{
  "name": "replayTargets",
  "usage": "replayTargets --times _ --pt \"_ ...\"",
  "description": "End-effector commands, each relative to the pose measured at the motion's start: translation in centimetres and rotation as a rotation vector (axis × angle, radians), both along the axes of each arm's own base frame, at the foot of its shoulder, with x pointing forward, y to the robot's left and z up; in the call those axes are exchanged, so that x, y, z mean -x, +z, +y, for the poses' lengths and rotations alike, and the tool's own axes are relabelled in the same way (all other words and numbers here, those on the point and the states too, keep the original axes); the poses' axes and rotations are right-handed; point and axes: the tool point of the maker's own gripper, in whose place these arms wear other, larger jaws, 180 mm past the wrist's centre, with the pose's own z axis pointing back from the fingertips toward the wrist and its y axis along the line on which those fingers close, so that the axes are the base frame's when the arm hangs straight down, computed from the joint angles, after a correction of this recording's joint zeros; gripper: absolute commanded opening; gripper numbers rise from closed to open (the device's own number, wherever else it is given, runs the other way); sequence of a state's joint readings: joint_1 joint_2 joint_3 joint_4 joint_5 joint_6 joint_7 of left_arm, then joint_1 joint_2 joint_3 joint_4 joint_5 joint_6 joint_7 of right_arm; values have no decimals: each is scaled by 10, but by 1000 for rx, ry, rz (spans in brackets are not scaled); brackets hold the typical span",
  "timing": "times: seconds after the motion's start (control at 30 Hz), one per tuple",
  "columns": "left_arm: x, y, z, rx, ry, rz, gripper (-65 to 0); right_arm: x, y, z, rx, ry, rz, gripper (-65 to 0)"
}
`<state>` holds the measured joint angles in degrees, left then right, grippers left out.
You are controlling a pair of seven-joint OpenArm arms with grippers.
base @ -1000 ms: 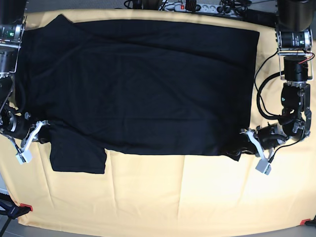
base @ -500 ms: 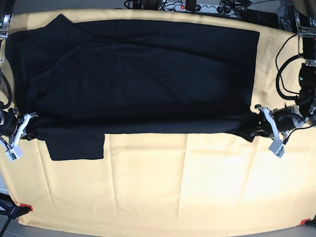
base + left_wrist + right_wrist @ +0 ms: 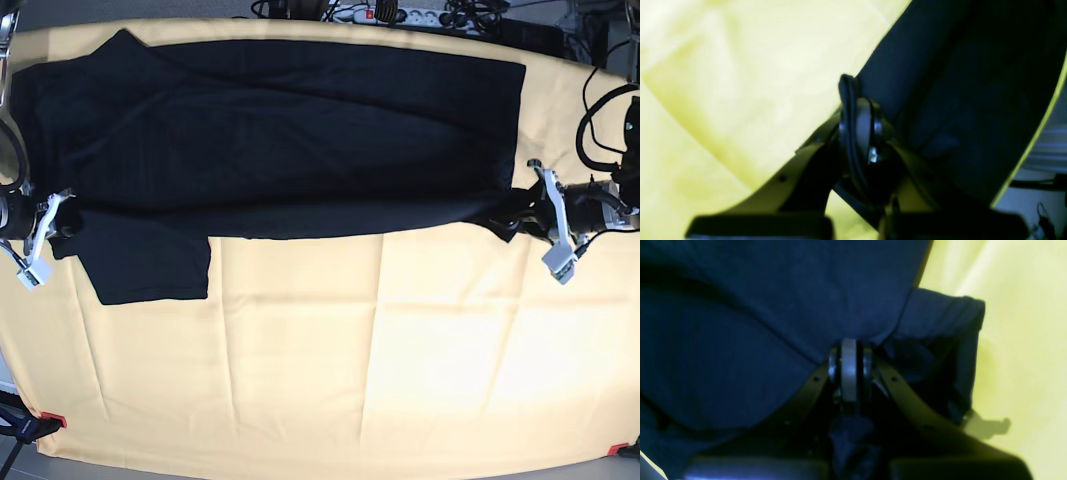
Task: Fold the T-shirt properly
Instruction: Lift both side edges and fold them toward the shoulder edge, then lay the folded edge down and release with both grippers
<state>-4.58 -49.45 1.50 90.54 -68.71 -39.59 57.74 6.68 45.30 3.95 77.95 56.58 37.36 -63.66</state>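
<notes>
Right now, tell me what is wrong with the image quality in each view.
Base view: sharp, but glare washes out the tablecloth near the middle, and the T-shirt shows little detail. Left wrist view: soft, with an overexposed yellow cloth and a blurred left gripper. Right wrist view: dim and bluish, with the right gripper out of focus.

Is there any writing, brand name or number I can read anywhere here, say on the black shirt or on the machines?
None can be read.
T-shirt: plain black in every view; no print or logo shows.
Tablecloth: plain pale yellow, no markings.
Power strip at the far edge: too small to show any lettering.
Wrist views: too blurred for any text.
</notes>
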Motion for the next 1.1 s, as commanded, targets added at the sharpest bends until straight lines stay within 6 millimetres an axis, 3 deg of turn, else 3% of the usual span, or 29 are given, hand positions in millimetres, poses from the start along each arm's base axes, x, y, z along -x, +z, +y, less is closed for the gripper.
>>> replayTargets --times 0.0,0.13,0.23,0.6,0.9,1.07 --pt "-2 15 2 8 -14 -31 -650 -8 20 -13 29 -3 -49 -650" --pt "17 11 -1 -19 -59 -1 -650 0 20 -23 53 -4 -23 -650" --pt "26 12 -3 -45 -93 5 -650 7 23 -15 -4 12 13 -650" --pt "26 13 9 -123 -107 -6 -650 15 26 0 -85 28 41 -650" --pt "23 13 9 -125 -100 -25 -650 32 23 9 47 72 -21 -650" --pt "23 13 9 -125 -100 -25 -650 43 32 -12 65 0 -58 -650"
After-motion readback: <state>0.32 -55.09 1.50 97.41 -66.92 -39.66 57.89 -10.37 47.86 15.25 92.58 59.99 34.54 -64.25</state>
